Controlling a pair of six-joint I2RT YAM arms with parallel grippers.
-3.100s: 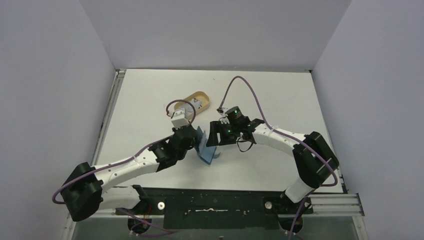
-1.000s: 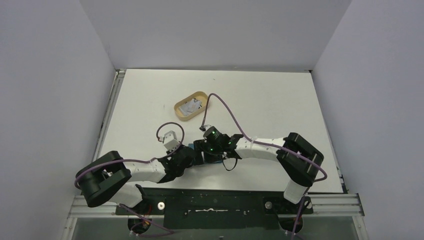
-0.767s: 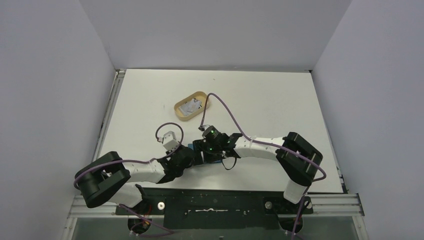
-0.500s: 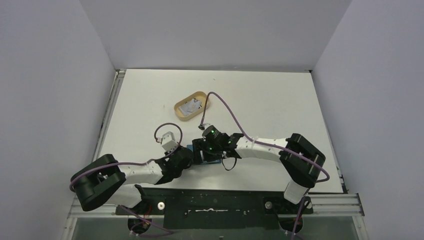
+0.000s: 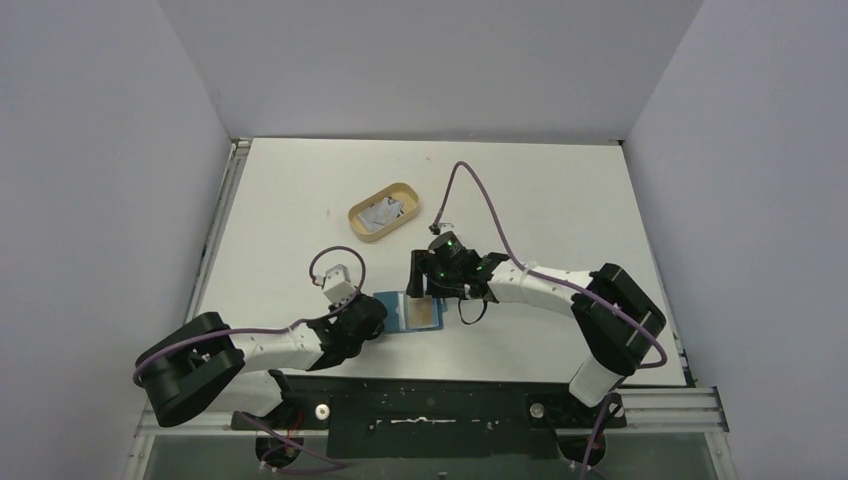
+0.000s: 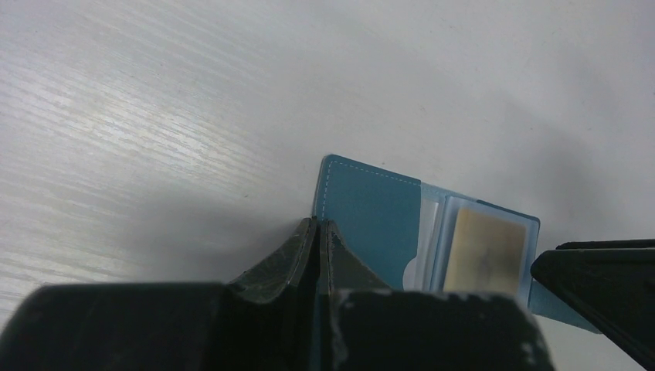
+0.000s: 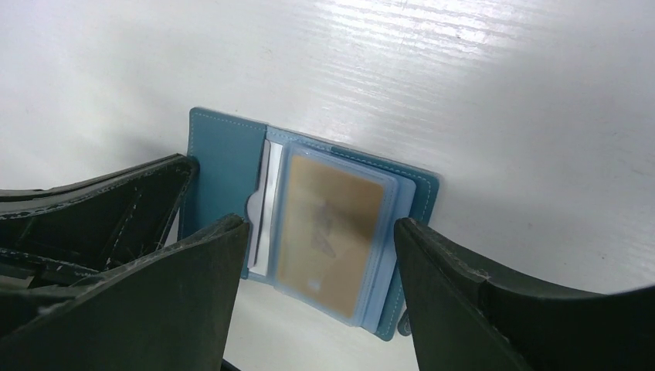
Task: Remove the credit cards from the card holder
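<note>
The teal card holder [image 5: 410, 312] lies open on the table near the front edge. A yellowish credit card [image 7: 328, 228] sits in its clear pocket, and a white card edge [image 7: 266, 209] shows in the slot beside it. My left gripper [image 5: 376, 316] is shut on the holder's left flap [image 6: 371, 220], with its fingertips [image 6: 307, 232] pinched together. My right gripper [image 5: 424, 278] hangs open just above the holder, its jaws on either side of the pocket, touching nothing. More whitish-grey cards [image 5: 381, 211] lie in the tray.
An oval tan tray [image 5: 368, 235] stands behind the holder, toward the table's middle left. Grey walls close in the table on three sides. The two arms meet over the front centre, and a purple cable loops above each wrist.
My right gripper has risen and drawn back to the right off the card holder. The holder now lies spread open with the yellowish card showing. My left gripper stays shut on it.
</note>
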